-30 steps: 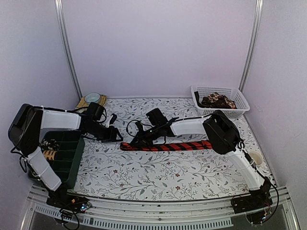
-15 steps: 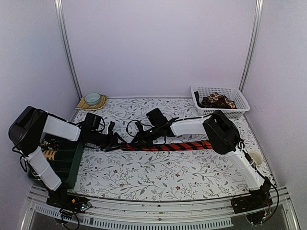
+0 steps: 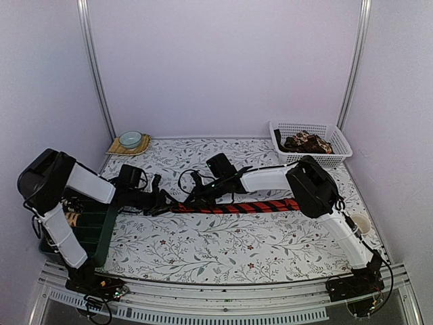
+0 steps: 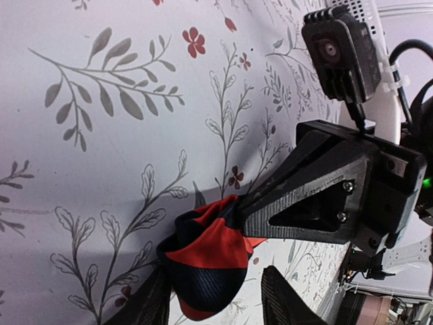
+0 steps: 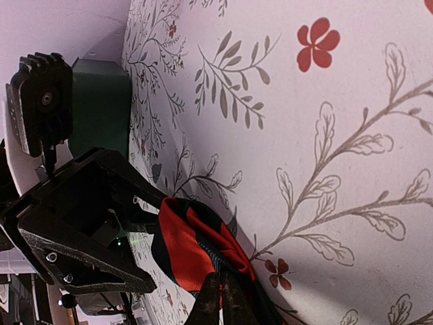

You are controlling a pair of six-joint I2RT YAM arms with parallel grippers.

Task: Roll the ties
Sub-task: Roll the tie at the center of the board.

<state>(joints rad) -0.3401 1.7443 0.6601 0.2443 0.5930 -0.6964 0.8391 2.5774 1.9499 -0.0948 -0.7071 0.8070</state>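
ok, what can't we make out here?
- Left gripper: tips visible at the bottom edge of the left wrist view; contact with red striped tie unclear.
- Green bin contents: top view, left arm partly covers them.
- White basket contents: top view, too small to count.

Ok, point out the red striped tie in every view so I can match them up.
Top external: red striped tie stretched left to right, just below centre.
Left wrist: its bunched end, bottom centre.
Right wrist: same end, bottom, left of centre.
Shared landmark: floral tablecloth.
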